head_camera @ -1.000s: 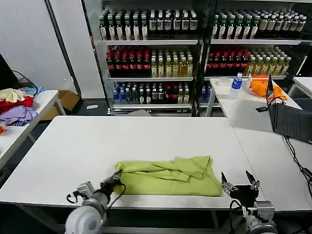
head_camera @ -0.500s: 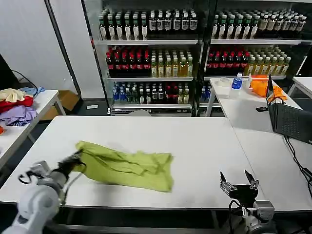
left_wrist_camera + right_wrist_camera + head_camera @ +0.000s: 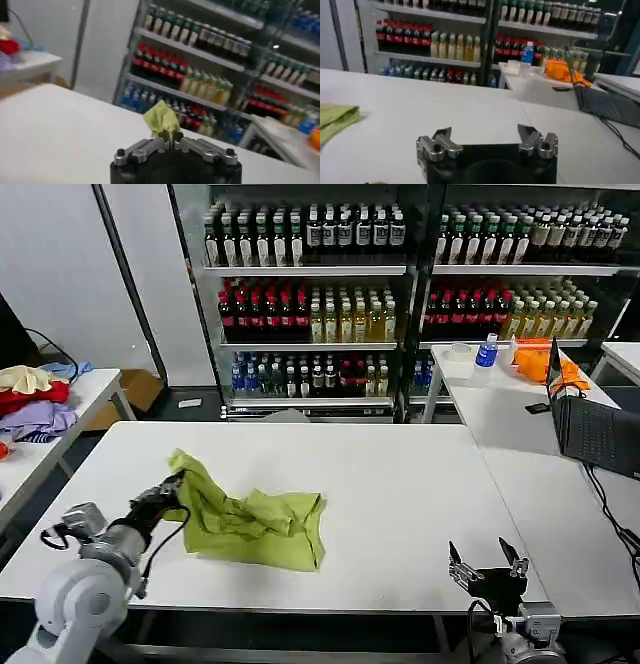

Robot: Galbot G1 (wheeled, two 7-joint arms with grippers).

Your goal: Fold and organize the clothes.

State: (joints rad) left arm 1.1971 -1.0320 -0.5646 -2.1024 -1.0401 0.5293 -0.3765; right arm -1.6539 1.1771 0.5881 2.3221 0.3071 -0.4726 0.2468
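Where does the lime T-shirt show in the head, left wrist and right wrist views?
Head view: T-shirt crumpled on the white table, left of centre, one corner pinched by the left tool.
Left wrist view: a small tuft sticking up from the shut tool.
Right wrist view: a folded edge at the picture's left border, away from the open right tool.
Shared landmark: the bottle shelves.

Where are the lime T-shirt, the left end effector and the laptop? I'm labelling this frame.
lime T-shirt [image 3: 262, 526]: head view, crumpled middle of the cloth.
left end effector [image 3: 172, 489]: head view, fingertips pinching the shirt's edge.
laptop [image 3: 598, 434]: head view, keyboard.
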